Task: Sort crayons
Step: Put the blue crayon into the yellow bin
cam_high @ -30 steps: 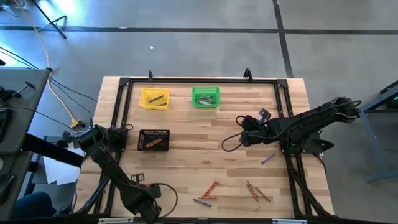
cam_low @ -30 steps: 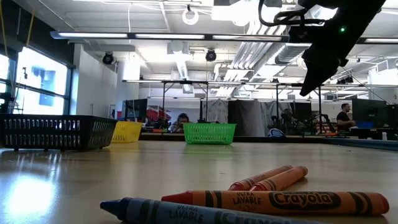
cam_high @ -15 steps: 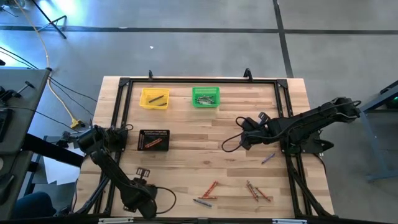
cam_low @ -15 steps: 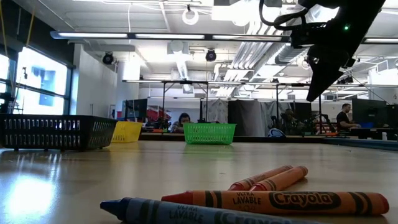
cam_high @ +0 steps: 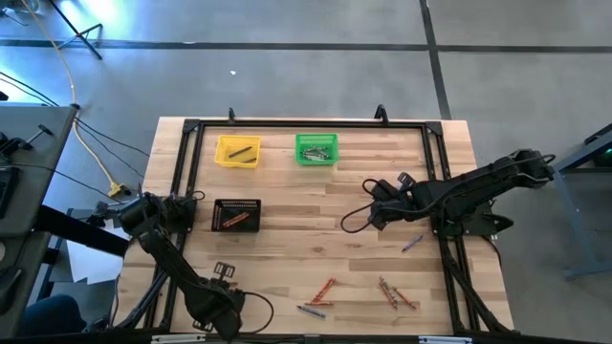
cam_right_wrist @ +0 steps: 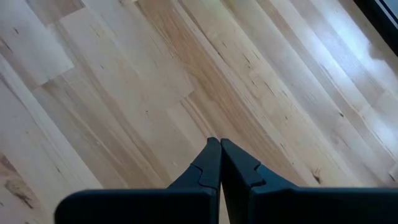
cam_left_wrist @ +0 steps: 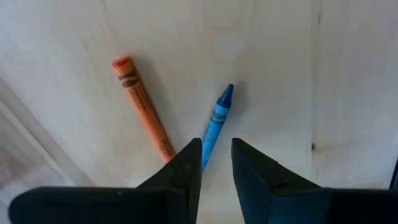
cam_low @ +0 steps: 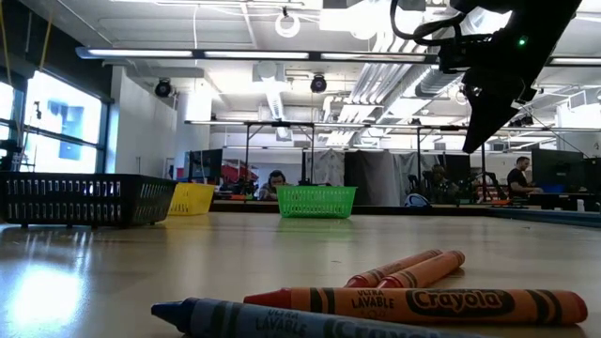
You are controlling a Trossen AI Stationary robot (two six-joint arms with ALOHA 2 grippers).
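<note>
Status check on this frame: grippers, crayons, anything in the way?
Left gripper open above blue crayon, orange crayon beside it. Right gripper shut, empty, over bare table. Nothing in the way.

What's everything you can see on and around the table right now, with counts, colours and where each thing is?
Yellow bin: one, far left, a dark crayon inside.
Green bin: one, far middle, greyish crayons inside.
Black bin: one, left side, orange crayons inside.
Loose crayons: several, orange and blue, near edge; one purplish at right.
Table: one, light wood.
People: two, in the room behind.
Left gripper: slightly apart, over a blue crayon.
Right gripper: shut, above bare wood.
</note>
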